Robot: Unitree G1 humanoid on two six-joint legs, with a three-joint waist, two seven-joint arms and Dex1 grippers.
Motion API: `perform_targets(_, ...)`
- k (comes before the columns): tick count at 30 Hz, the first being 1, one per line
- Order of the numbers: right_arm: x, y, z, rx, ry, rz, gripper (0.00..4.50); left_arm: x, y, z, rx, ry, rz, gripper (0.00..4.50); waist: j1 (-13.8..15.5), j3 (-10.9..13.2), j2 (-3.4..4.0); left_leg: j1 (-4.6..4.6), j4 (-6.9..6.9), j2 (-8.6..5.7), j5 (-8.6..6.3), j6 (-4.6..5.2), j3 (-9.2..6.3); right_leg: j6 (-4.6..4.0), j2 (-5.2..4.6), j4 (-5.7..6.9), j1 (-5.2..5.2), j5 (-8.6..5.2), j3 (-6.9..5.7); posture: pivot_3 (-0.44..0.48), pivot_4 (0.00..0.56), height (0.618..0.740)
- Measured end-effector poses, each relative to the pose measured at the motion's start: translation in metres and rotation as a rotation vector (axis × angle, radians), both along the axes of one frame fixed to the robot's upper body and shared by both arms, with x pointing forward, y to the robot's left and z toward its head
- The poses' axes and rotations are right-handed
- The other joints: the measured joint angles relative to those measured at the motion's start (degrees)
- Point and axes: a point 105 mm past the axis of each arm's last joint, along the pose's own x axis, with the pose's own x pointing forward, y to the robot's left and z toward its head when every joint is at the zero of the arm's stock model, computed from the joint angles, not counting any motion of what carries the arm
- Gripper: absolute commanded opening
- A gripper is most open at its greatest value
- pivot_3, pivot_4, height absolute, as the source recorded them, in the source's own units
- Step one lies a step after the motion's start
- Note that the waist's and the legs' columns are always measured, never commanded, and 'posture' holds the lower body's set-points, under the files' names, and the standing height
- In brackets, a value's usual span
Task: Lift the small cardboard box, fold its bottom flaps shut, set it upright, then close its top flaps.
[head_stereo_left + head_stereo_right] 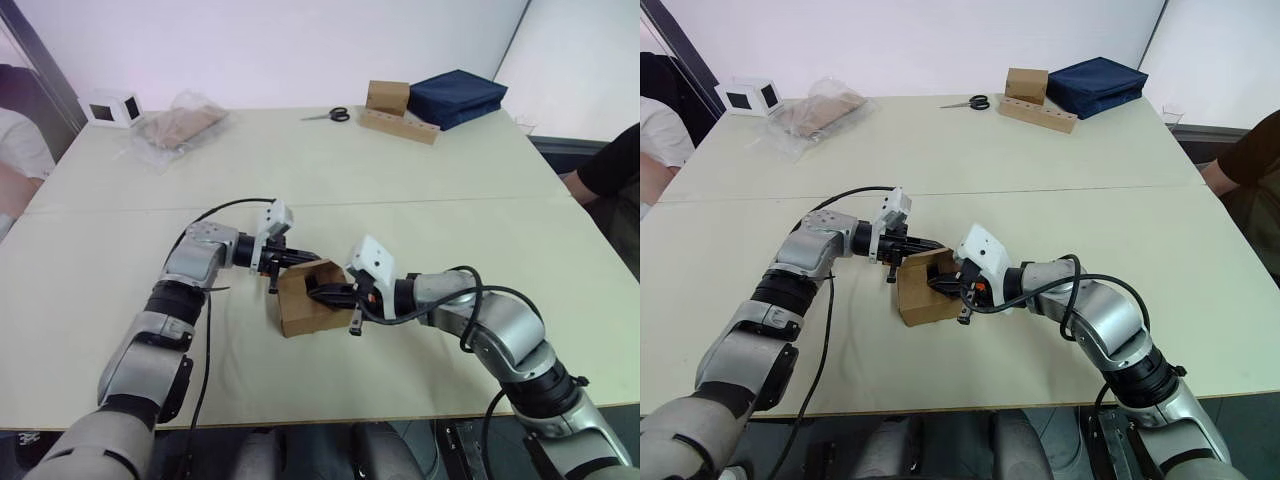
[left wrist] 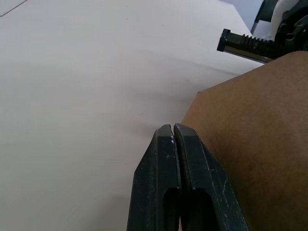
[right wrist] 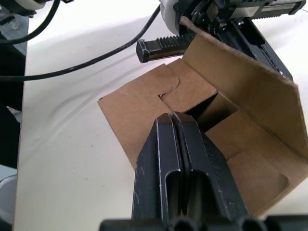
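Pressing into the open end of the small plain brown corrugated cardboard box (image 1: 305, 300), the right gripper (image 1: 325, 293) is working with fingers closed together, holding nothing. Flap folding appears to be the step in hand. The box is lying on the pale table (image 1: 420, 180) near the front edge, tilted, between both arms. The left gripper (image 1: 295, 260), fingers also pinched together and empty, is bracing against the box's far side. Next move is likely calling for pushing the raised flap down. Which end is the bottom is staying unclear; the box interior is partly hidden.
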Motion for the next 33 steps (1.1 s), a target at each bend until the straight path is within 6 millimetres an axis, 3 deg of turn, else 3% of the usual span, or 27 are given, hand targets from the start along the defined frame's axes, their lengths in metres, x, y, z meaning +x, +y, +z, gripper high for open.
perform_targets(5,0.0,-0.002,0.0,0.006,0.004,0.0,0.0,-0.001,0.009,0.0,0.01,-0.017,0.018,0.05,0.0,0.0,0.0,0.0,0.0,0.0,0.0,0.0,0.0,0.0,0.0,0.0,0.0,0.0,0.0,0.0,0.15,0.74)
perform_targets(12,0.001,-0.005,0.001,0.011,0.004,-0.009,0.0,-0.003,0.03,0.024,-0.017,-0.087,0.073,0.05,0.0,0.0,0.0,0.01,0.0,0.0,0.0,0.0,-0.01,0.0,0.0,0.0,0.01,0.0,0.0,0.0,0.15,0.74)
perform_targets(16,0.003,-0.007,0.001,0.017,0.006,-0.023,0.0,-0.028,0.07,0.028,-0.004,-0.043,0.139,0.05,-1.1,0.0,0.01,0.01,-0.08,0.07,0.0,0.0,-0.01,-0.01,0.06,0.01,-0.07,0.0,0.04,0.0,0.15,0.74)
perform_targets(18,0.004,-0.008,0.001,0.018,0.005,-0.027,0.0,-0.039,0.078,0.036,-0.018,-0.024,0.149,0.05,-1.1,0.0,0.01,0.0,-0.07,0.08,0.0,0.0,-0.03,-0.01,0.05,0.03,-0.05,0.0,0.02,0.0,0.15,0.74)
perform_targets(21,0.004,-0.007,0.001,0.022,0.006,-0.025,0.0,-0.056,0.075,0.049,-0.06,-0.002,0.119,0.05,-0.3,0.0,0.01,0.01,0.0,0.05,0.0,0.0,-0.01,-0.01,-0.01,0.0,0.04,0.0,0.0,0.0,0.15,0.74)
perform_targets(24,0.004,-0.007,0.001,0.021,0.004,-0.027,0.0,-0.074,0.068,0.048,-0.063,0.022,0.075,0.05,0.1,0.0,0.01,0.02,-0.01,0.05,0.0,0.0,-0.01,-0.01,0.0,0.0,0.03,0.0,0.0,0.0,0.15,0.74)
perform_targets(28,0.004,-0.007,0.001,0.021,0.004,-0.027,0.0,-0.079,0.058,0.044,-0.069,0.011,0.078,0.05,0.1,0.0,0.01,0.03,-0.01,0.06,0.0,0.0,-0.01,-0.01,0.01,0.01,0.04,0.0,0.0,0.0,0.15,0.74)
perform_targets(33,0.005,-0.009,0.002,0.022,0.011,-0.037,0.0,-0.082,0.039,0.013,-0.039,0.033,0.088,0.05,0.1,0.0,0.01,0.04,-0.02,0.06,0.0,0.0,0.01,-0.01,0.02,0.0,0.02,0.0,0.02,0.0,0.15,0.74)
